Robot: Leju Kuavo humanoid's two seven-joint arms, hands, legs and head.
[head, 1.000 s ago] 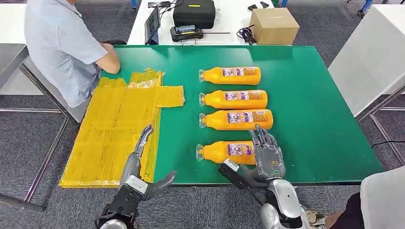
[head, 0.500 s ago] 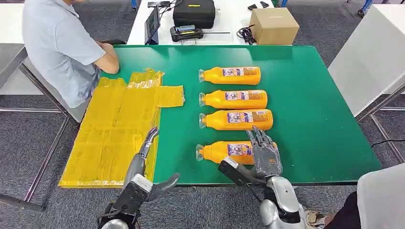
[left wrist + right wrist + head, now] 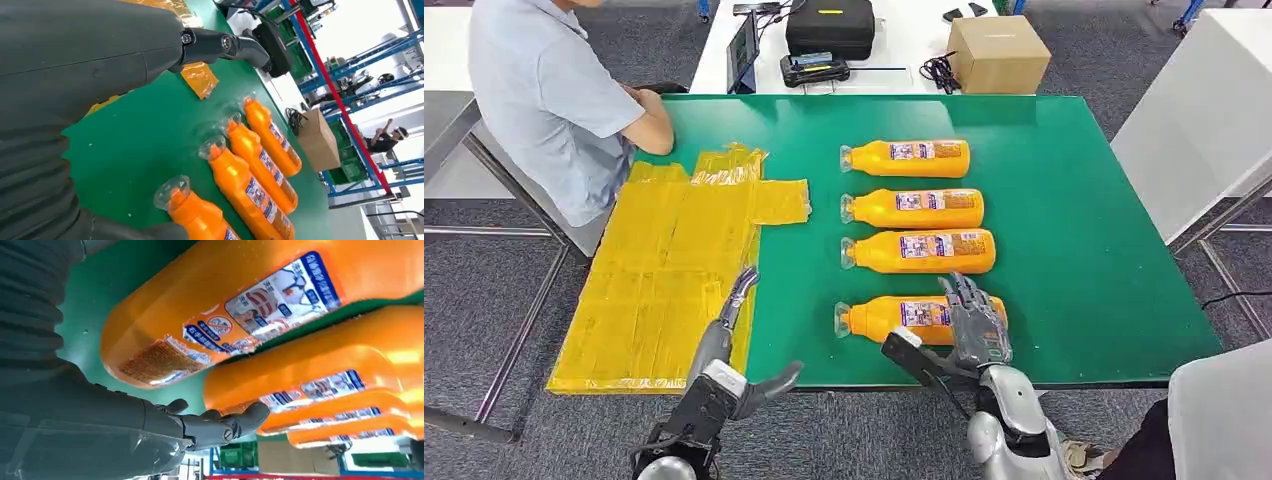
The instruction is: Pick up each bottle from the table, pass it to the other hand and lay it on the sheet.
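While the right hand (image 3: 977, 325) hovers spread over the lower-centre bottle (image 3: 904, 317), gripping nothing, pick-up is pending; fingers must close. Left hand (image 3: 729, 345) open.

Bare green table (image 3: 794, 290) separates yellow sheet (image 3: 664, 270) from bottles (image 3: 914, 210)

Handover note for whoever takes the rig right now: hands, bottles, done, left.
Right hand: open, over the base end of the nearest bottle, no grip visible yet.
Left hand: open, holding nothing, at the table's near edge beside the yellow sheet.
Bottles: four lie in a row on the green table, caps toward the sheet; the other three lie beyond the nearest one.
Done: nothing on the sheet.
Left: grasp, pass to the left hand and lay down all four.
A person sits at the far left corner.
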